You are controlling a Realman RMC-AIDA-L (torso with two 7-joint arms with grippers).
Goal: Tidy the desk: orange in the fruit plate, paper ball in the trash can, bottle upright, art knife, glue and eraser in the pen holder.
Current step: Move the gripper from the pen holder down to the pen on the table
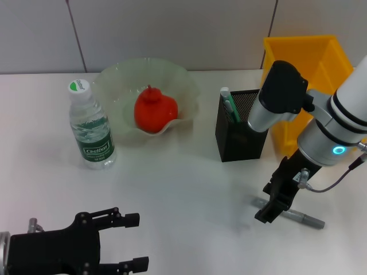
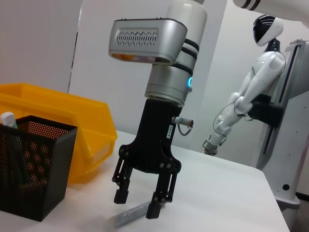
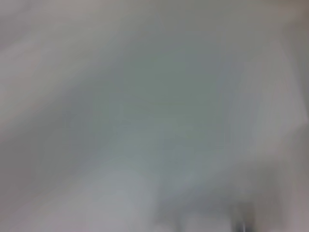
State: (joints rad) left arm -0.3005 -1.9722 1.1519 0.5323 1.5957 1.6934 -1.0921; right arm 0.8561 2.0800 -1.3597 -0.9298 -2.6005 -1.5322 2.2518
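The robot's right gripper (image 1: pixel 274 207) hangs low over the white desk (image 1: pixel 189 189), its fingers spread to either side of a slim grey art knife (image 1: pixel 298 216) lying flat in front of the black mesh pen holder (image 1: pixel 241 133); nothing is pinched yet. The left wrist view shows the same jaws straddling the knife (image 2: pixel 131 214), tips close to the tabletop. To take it cleanly, the fingers would likely need to settle fully to the surface and close across the narrow body near its middle, so the tool lifts level and can be tipped upright into the holder. The left gripper (image 1: pixel 117 240) rests parked at the near edge, fingers apart. The orange (image 1: pixel 155 110) sits in the fruit plate (image 1: pixel 114 77), the bottle (image 1: pixel 90 127) stands upright, and the yellow trash can (image 1: pixel 321 57) waits behind.
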